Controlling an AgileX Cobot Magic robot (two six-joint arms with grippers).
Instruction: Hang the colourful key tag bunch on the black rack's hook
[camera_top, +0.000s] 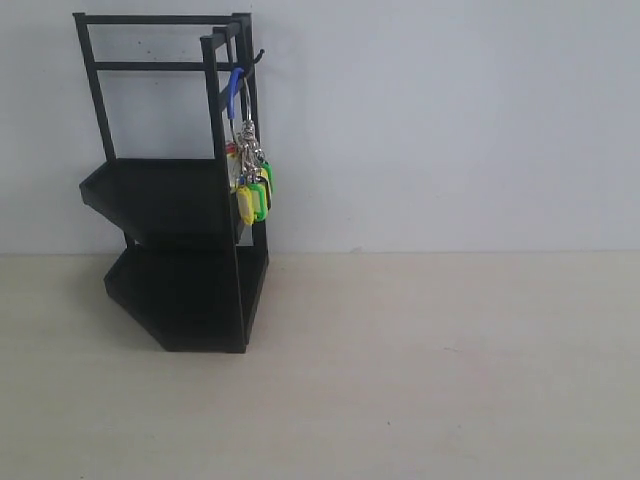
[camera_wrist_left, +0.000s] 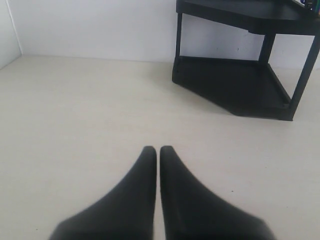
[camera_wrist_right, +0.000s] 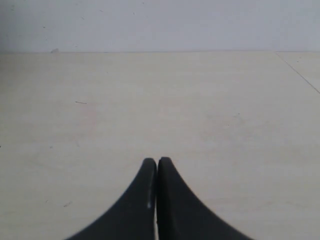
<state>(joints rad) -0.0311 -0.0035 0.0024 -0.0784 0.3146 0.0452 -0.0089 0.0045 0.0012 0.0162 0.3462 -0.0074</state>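
Already hanging: the bunch of small yellow, green and other plastic key tags on metal rings dangles free beside the corner post of the tall black metal frame rack, touching no tool of mine.
Why it hangs so: its blue loop runs up to the post top, by the tiny black upturned hook. I judge the hook carries it, though the contact itself is too small to confirm. Its weight pulls the tags straight down.
Left tool: fingertips together, nothing between them, low over the pale bench. The rack's base stands ahead of the tips, well apart.
Right tool: fingertips together, empty. Only bare bench and wall lie ahead of it, and no rack shows there.
Why the tools sit so: I judge that with nothing left to carry they rest closed, clear of the rack.
Count: one rack with two solid shelves, one key bunch, one blue loop, one hook that I can make out, two tools.
Tags: yellow and green show in front. The rest overlap, so I cannot count them.
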